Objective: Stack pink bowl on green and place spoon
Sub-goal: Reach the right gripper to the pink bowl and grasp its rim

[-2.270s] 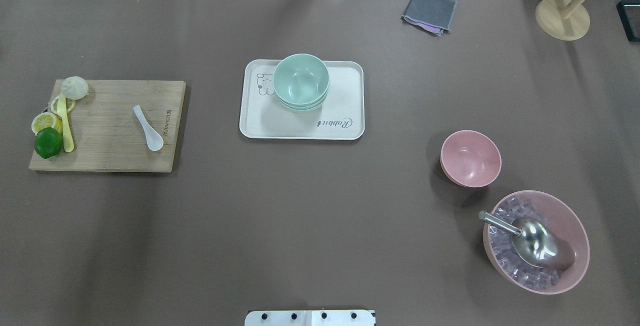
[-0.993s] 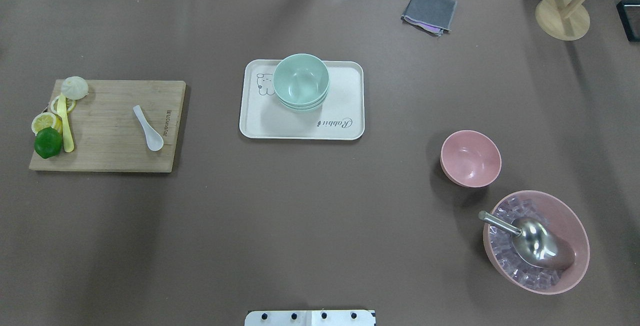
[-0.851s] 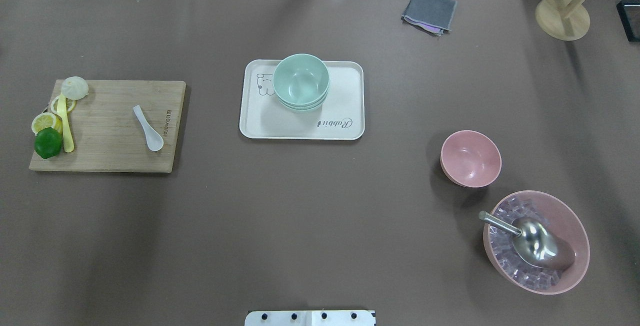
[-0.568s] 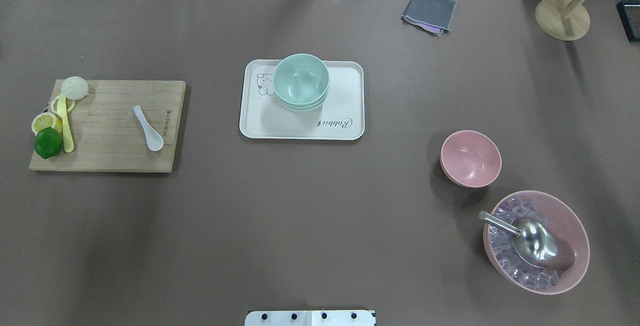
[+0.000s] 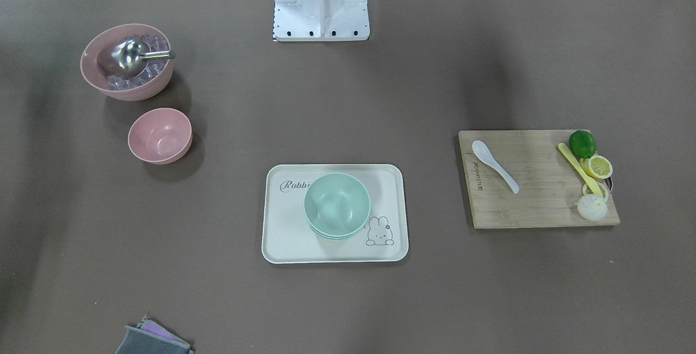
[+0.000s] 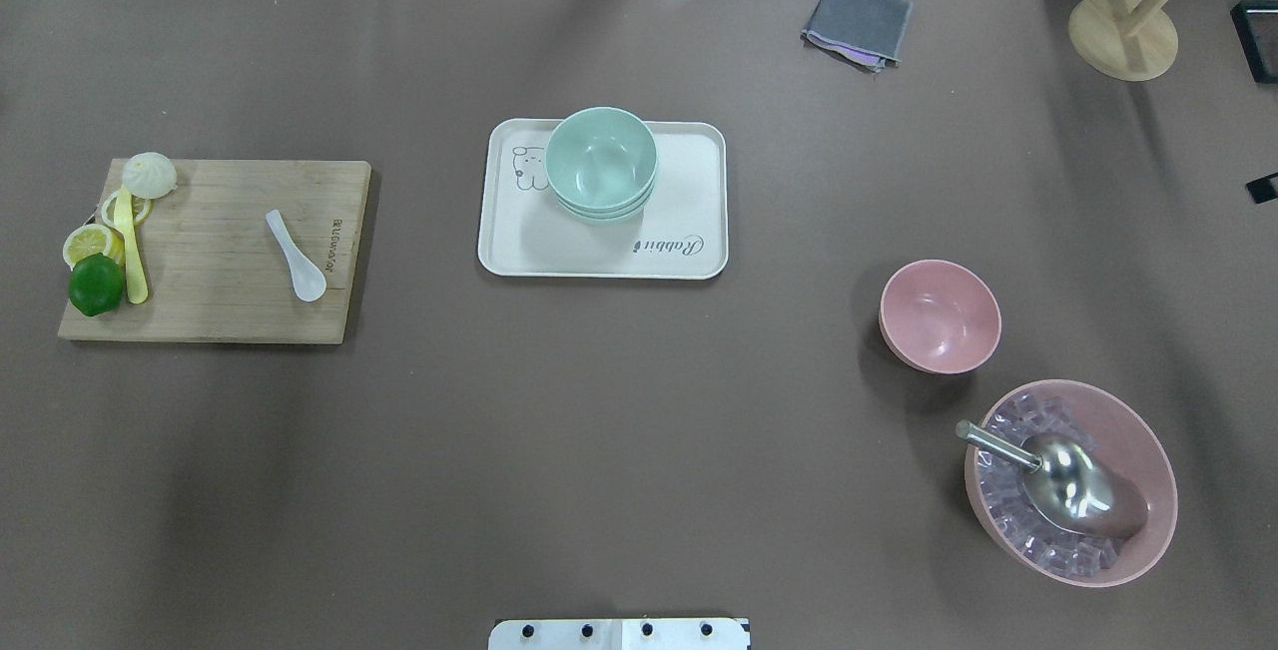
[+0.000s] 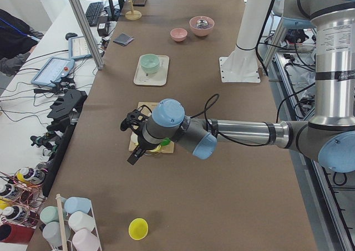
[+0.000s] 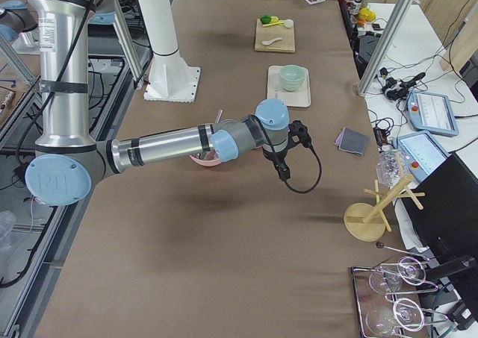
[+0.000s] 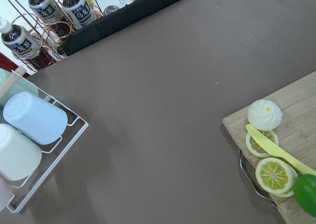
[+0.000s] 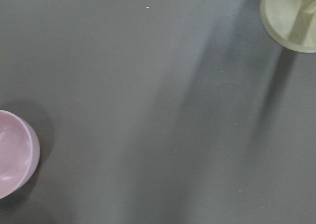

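The small pink bowl stands upright on the table at the right, and its edge shows in the right wrist view. Stacked green bowls sit on a cream tray at the centre. A white spoon lies on a wooden cutting board at the left. My left gripper hovers beyond the board's outer end; I cannot tell its state. My right gripper hovers right of the pink bowl, with only a black tip at the overhead view's edge; I cannot tell its state.
A large pink bowl of ice with a metal scoop stands just near of the small pink bowl. A lime, lemon slices, a yellow knife and a bun sit at the board's left end. A grey cloth and a wooden stand are at the far right.
A black part of the right gripper has come into the overhead view at its right edge. Nothing on the table has moved.
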Tool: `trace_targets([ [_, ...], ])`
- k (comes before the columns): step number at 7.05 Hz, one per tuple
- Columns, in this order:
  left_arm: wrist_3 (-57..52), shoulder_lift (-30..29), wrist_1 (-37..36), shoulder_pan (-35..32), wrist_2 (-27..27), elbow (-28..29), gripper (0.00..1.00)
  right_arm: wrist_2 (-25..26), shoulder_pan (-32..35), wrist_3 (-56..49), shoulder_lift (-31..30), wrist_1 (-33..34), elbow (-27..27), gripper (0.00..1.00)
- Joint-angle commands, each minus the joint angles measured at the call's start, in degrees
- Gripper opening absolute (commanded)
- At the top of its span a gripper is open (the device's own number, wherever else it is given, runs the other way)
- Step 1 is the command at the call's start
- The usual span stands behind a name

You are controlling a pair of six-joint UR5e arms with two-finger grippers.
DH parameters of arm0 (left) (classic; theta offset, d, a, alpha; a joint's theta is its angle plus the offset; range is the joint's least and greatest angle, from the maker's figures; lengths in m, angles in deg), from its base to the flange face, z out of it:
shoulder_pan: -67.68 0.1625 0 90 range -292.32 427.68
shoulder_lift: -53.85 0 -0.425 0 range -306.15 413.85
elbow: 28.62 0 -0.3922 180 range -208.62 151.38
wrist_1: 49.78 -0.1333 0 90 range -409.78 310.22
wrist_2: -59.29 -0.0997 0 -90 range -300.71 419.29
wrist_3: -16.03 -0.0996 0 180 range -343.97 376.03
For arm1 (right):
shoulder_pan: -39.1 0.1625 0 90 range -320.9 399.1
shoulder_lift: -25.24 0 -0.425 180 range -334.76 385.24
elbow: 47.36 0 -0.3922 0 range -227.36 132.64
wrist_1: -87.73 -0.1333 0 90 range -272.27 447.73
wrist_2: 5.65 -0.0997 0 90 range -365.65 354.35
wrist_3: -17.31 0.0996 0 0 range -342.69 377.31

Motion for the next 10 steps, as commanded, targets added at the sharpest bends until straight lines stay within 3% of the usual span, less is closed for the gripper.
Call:
trace_targets([
  [1, 0.04, 0.23, 0.08, 0.0, 0.41, 0.05, 0.98, 0.77, -10.5, 14.16, 5.6, -1.31, 0.15, 1.0],
  [4, 0.04, 0.31, 0.08, 0.0, 0.41, 0.05, 0.98, 15.77, -22.47, 27.31, 10.02, -1.83, 0.15, 1.0],
  [7, 0.12, 0.4, 0.08, 0.09, 0.41, 0.05, 0.98, 19.57, -28.2, 33.3, 8.97, -12.0, 5.05, 1.0],
  [8, 0.12, 0.4, 0.08, 0.09, 0.41, 0.05, 0.98, 21.59, -29.35, 34.27, 8.97, -12.38, 5.85, 1.0],
  [9, 0.12, 0.4, 0.08, 0.09, 0.41, 0.05, 0.98, 22.13, -29.71, 34.45, 8.79, -12.38, 5.86, 0.91],
  [10, 0.12, 0.4, 0.08, 0.09, 0.41, 0.05, 0.98, 21.96, -29.71, 34.45, 8.44, -12.38, 5.68, 0.6],
])
